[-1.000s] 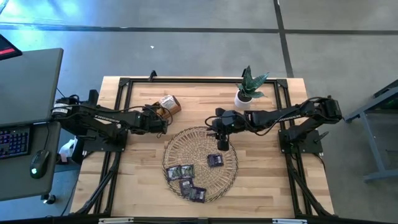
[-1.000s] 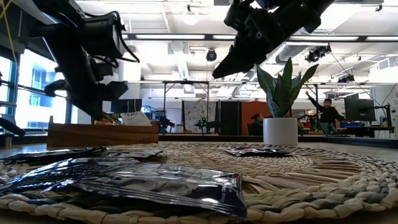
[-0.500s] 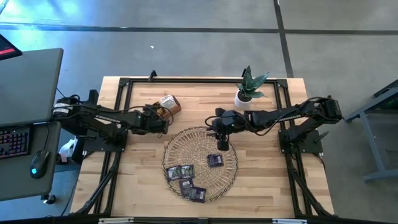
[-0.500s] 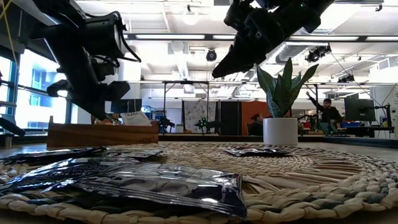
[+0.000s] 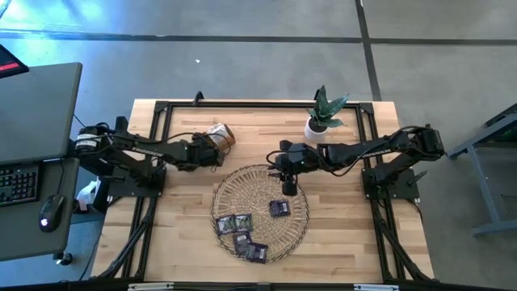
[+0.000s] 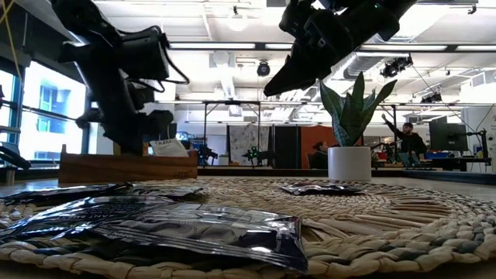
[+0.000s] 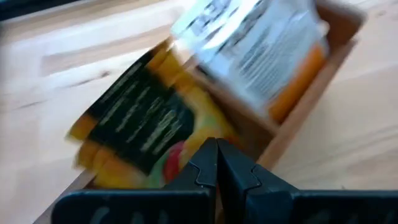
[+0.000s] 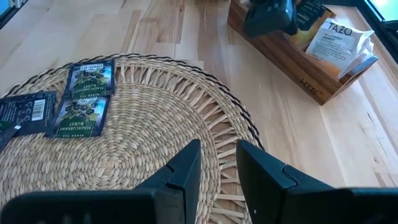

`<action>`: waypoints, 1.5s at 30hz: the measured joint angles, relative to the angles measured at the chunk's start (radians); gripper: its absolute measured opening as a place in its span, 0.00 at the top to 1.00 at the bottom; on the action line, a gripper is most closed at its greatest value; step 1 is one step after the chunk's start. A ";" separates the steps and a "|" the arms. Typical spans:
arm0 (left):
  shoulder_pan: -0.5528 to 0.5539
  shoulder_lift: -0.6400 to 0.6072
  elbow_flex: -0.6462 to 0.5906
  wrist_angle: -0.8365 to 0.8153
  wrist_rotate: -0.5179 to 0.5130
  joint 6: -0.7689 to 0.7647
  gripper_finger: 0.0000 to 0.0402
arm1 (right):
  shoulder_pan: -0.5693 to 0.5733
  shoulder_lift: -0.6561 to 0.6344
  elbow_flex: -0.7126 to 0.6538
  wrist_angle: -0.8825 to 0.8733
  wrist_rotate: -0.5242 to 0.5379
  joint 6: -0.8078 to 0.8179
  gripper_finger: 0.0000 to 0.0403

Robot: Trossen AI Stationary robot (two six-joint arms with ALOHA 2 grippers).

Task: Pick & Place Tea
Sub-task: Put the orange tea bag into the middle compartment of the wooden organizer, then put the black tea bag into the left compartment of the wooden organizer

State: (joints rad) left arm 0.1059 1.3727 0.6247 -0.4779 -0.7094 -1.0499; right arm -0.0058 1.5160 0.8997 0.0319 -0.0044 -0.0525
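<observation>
"TAZO" on white sachet (image 8: pixel 339 42) in wooden box (image 8: pixel 292 59); "BURST" on dark sachet (image 8: pixel 79 116).

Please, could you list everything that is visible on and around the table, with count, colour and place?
Woven tray: one, beige, table centre.
Dark tea sachets: five on the tray, four grouped, one apart.
Wooden box: one, brown, behind the tray, holding white-and-orange and black-yellow sachets.
Potted plant: one, green in a white pot, table's back.
Keyboard and mouse: dark, on the side desk.
Left gripper: shut, at the wooden box.
Right gripper: open, above the tray.
</observation>
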 joint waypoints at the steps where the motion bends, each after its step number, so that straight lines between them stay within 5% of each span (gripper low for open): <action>1: 0.000 0.000 0.002 0.021 0.000 0.019 1.00 | 0.000 0.000 0.000 0.000 0.000 0.000 0.75; 7: -0.064 -0.057 0.148 -0.152 -0.006 0.051 1.00 | 0.000 0.000 0.000 -0.001 0.000 0.000 0.75; 14: -0.307 -0.098 0.338 -0.261 -0.130 0.119 1.00 | 0.032 0.000 0.000 -0.003 0.002 -0.008 0.75; 23: -0.562 -0.114 0.386 -0.372 -0.201 0.078 1.00 | 0.116 0.000 0.000 0.012 -0.001 -0.053 0.75; 29: -0.570 -0.072 0.349 -0.280 0.036 0.190 0.93 | 0.137 0.008 0.000 0.051 -0.001 -0.016 0.75; 39: -0.483 0.120 0.347 0.001 0.587 0.499 0.60 | 0.138 0.014 0.000 0.087 0.001 0.002 0.75; 45: -0.484 0.243 0.347 0.027 0.734 0.554 0.52 | 0.138 0.014 0.000 0.085 -0.019 0.001 0.75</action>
State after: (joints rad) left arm -0.3782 1.6153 0.9720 -0.4504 0.0245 -0.4959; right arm 0.1318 1.5299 0.9001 0.1165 -0.0236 -0.0517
